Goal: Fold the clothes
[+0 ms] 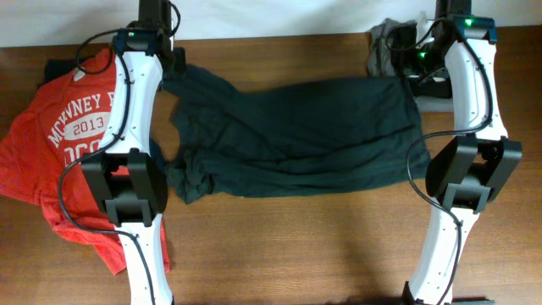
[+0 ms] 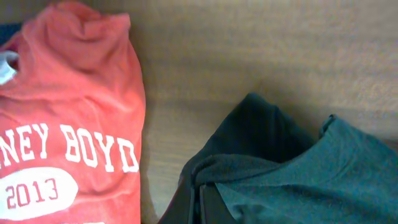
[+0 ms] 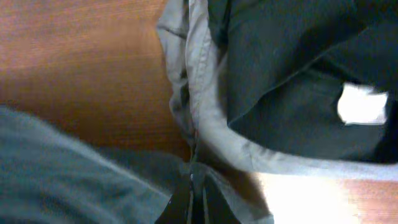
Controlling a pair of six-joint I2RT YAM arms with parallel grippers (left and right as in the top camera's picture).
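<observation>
T-shirt [image 1: 296, 135] pinched by left pincer [image 2: 208, 204], right pincer [image 3: 196, 198].

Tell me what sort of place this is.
Probably a robotics lab bench set up for laundry folding: two white robot arms at a wooden table, a dark T-shirt spread across it, a red T-shirt beside it.

White arms [image 1: 140, 85], black joints [image 1: 127, 182], black cables [image 1: 408, 168].

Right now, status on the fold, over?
Left tool shut on dark T-shirt edge. Right tool shut on its opposite corner. Shirt spread out, rumpled, unfolded. Grey garment crowds right tool; red T-shirt beside left.
</observation>
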